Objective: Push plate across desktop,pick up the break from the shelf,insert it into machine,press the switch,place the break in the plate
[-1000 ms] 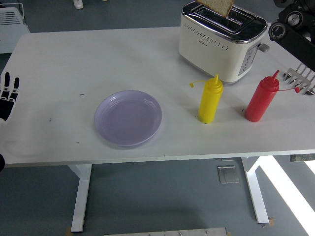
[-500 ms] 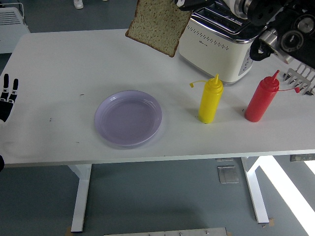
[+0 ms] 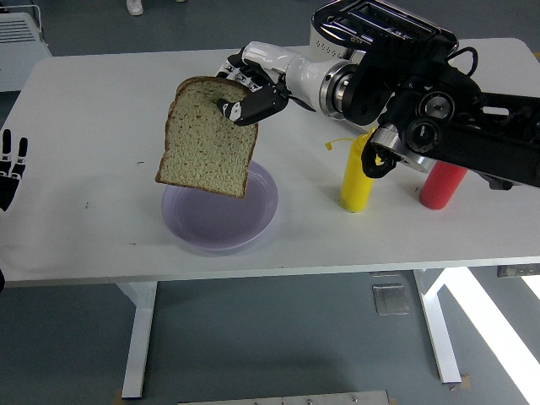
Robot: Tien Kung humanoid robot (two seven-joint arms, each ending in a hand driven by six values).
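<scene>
- The white table (image 3: 101, 110) fills most of the frame, its near edge running across the lower part of the picture.
- The right arm (image 3: 439, 126) comes in from the right edge and stretches leftward across the upper middle, passing in front of the two bottles.
- The toaster (image 3: 380, 25) stands at the top, right of centre, partly hidden behind the arm; its slots show on top.
- The slice of bread (image 3: 207, 139) hangs in the air left of centre, tilted, its lower edge in front of the plate's far rim.
- The lavender plate (image 3: 224, 219) lies on the table just below the bread, centre-left.
- The right hand (image 3: 253, 89) has its fingers pinched on the bread's upper right corner.
- The yellow bottle (image 3: 354, 181) stands right of the plate, its top covered by the arm.
- The red bottle (image 3: 440, 186) stands further right, only its lower part visible.
- The left hand (image 3: 13, 164) rests at the left edge, fingers straight and released, holding nothing.
</scene>
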